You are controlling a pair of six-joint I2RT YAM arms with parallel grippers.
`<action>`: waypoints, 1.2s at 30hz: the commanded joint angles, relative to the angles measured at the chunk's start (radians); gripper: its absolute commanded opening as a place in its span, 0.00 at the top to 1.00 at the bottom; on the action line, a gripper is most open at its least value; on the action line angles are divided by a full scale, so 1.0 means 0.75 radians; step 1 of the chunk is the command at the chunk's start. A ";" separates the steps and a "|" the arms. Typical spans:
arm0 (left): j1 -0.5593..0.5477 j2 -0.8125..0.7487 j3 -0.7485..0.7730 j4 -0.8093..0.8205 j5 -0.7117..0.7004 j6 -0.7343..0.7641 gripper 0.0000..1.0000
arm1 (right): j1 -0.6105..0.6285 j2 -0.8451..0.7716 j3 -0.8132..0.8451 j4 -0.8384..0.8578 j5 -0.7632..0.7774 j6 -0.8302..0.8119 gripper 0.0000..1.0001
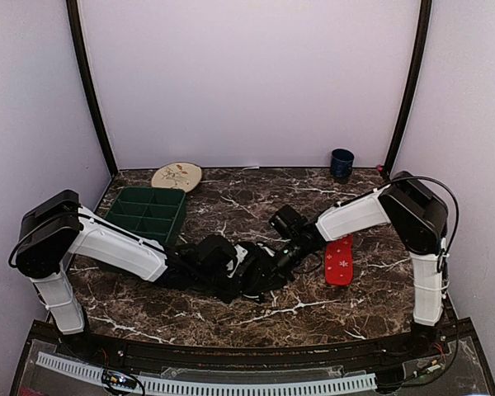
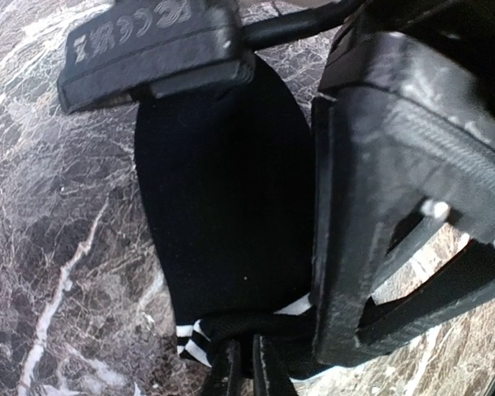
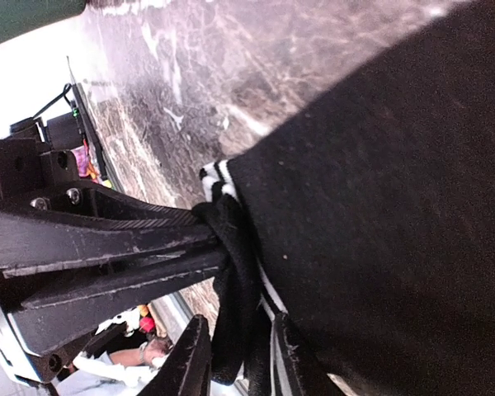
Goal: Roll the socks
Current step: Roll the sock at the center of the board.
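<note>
Two socks lie on the dark marble table (image 1: 313, 318), and both arms reach in over its middle. At the far left, the left arm stretches in from its base toward the centre. Behind it sits a green compartment tray (image 1: 154, 190), and a round patterned plate (image 1: 176, 176) lies near the back wall.

In the middle, the black sock (image 2: 223, 206) lies spread flat on the marble under the two wrists. Its white-striped cuff is gathered into a bunch. The left gripper (image 2: 247, 367) has its fingertips slightly apart around that bunched cuff, not yet clamping the fabric. Seen from the right wrist, the same pair of jaws converges on the cuff.

The right gripper (image 3: 239, 359) meets it from the other side. Its fingers (image 3: 190, 355) stand apart, with the gathered cuff between them, and they are not squeezing it. From the left wrist, they are both on the right side of the black sock, reaching to its cuff.

To the right, the red sock with white snowflakes (image 1: 340, 260) lies flat just beside the right forearm, apart from the black one. A dark blue cup (image 1: 341, 163) stands at the back right.
</note>
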 commanded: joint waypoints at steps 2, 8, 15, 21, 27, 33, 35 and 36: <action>0.011 0.050 -0.011 -0.175 0.061 -0.011 0.90 | -0.018 -0.060 -0.102 0.009 0.151 0.009 0.74; 0.024 0.068 0.017 -0.193 0.094 0.013 0.90 | -0.018 -0.133 -0.159 0.043 0.233 0.030 0.73; 0.052 0.090 0.055 -0.239 0.159 0.036 0.90 | -0.019 -0.212 -0.217 0.082 0.324 0.036 0.72; 0.076 0.109 0.098 -0.300 0.214 0.060 0.91 | -0.010 -0.330 -0.303 0.115 0.482 -0.010 0.71; 0.095 0.117 0.123 -0.351 0.254 0.080 0.91 | 0.058 -0.458 -0.332 0.089 0.741 -0.127 0.70; 0.098 0.121 0.141 -0.393 0.272 0.110 0.91 | 0.202 -0.555 -0.376 0.079 1.017 -0.222 0.70; 0.099 0.124 0.144 -0.400 0.279 0.121 0.92 | 0.263 -0.588 -0.395 0.087 1.124 -0.245 0.70; 0.099 0.126 0.147 -0.403 0.282 0.128 0.92 | 0.297 -0.605 -0.406 0.091 1.177 -0.254 0.70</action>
